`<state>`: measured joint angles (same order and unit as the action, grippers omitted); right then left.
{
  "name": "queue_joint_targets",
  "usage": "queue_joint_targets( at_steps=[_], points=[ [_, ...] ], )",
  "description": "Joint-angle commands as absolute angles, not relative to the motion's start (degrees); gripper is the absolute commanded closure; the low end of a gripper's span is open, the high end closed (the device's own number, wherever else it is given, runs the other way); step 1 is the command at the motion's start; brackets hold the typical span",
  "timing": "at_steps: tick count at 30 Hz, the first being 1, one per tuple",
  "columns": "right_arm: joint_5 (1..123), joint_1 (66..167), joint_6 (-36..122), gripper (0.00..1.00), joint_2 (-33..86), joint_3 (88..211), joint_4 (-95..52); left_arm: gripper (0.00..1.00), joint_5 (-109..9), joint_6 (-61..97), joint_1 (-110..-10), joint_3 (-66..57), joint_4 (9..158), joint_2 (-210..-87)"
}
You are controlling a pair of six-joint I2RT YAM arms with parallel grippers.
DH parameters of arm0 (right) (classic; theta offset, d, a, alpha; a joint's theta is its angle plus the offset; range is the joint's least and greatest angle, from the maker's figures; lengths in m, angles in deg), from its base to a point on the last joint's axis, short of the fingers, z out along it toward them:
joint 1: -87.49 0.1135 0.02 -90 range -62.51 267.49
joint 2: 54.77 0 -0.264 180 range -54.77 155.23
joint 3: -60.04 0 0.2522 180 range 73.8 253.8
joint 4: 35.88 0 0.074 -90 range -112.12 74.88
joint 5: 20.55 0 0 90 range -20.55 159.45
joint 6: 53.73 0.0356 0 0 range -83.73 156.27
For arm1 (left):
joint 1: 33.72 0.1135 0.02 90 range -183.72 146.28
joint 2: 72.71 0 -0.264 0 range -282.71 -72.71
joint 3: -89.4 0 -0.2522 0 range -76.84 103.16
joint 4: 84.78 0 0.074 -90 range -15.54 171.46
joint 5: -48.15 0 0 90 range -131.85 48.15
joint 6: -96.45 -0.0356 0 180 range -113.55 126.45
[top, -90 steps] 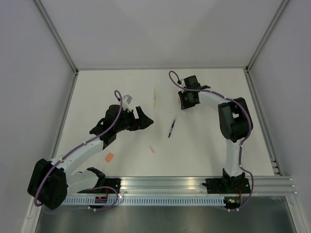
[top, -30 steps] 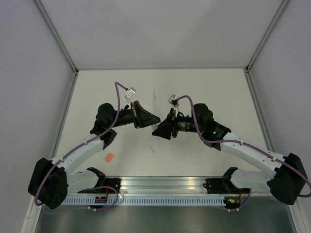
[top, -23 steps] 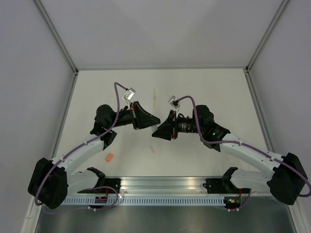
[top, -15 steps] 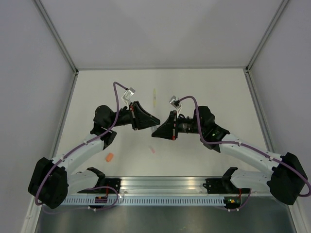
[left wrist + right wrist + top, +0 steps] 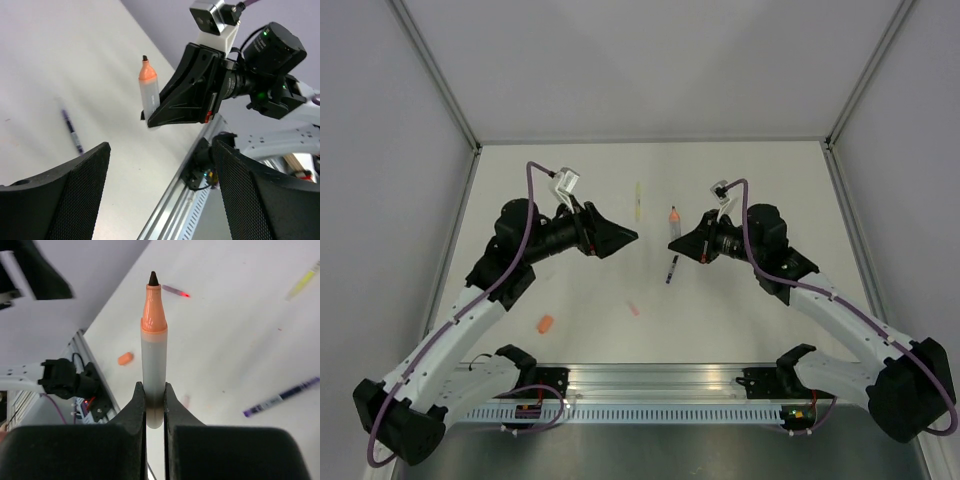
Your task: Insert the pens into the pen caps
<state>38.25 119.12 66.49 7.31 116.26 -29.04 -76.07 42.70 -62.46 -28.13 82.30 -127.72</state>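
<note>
My right gripper point(image 5: 686, 240) point(image 5: 154, 390) is shut on the lower end of a grey pen with an orange tip point(image 5: 673, 224) point(image 5: 154, 360) and holds it above the table, tip toward the back. The pen also shows in the left wrist view point(image 5: 148, 95). My left gripper point(image 5: 623, 238) point(image 5: 161, 150) is open and empty, facing the right gripper across a gap. A dark purple pen point(image 5: 672, 268) point(image 5: 282, 396) point(image 5: 73, 136) lies below the right gripper. A yellow pen point(image 5: 638, 200) point(image 5: 302, 284) lies further back. An orange cap point(image 5: 545, 324) point(image 5: 125, 358) and a pale pink cap point(image 5: 634, 309) point(image 5: 186, 401) lie near the front.
A slim pinkish pen with a red end point(image 5: 176, 290) lies far off in the right wrist view. The metal rail point(image 5: 660, 385) runs along the near edge. Grey walls point(image 5: 400, 150) close in the table on three sides.
The two grippers, close together in the middle before, have drawn apart. The right one has moved right with the grey pen, and the left arm has pulled back to the left.
</note>
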Motion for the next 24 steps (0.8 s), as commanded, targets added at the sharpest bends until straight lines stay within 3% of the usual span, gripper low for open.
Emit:
queue_joint_targets(
  at_steps=[1, 7, 12, 15, 19, 24],
  points=[
    [41.05, 116.32, 62.91, 1.00, 6.49, 114.76, -23.62, 0.13, -58.96, 33.87, -62.46, -22.89, 59.90, -124.75],
    [40.89, 116.14, 61.75, 1.00, 5.79, 112.56, -24.84, 0.16, -36.35, 30.27, -62.46, -16.20, 39.03, -131.50],
    [37.29, 116.05, 63.43, 1.00, 4.38, 111.51, -27.56, 0.19, -28.95, 27.63, -62.46, -15.49, 26.10, -144.50],
    [36.23, 116.14, 63.87, 1.00, 2.63, 110.89, -28.01, 0.20, -27.87, 25.35, -62.46, -15.32, 22.58, -149.35],
    [37.45, 116.05, 62.99, 1.00, -0.18, 110.19, -27.04, 0.21, -36.46, 20.87, -61.67, -15.76, 23.62, -152.25],
    [37.98, 116.05, 62.11, 1.00, -1.68, 109.49, -26.43, 0.20, -34.91, 18.32, -61.23, -13.04, 22.05, -157.96]
  ],
)
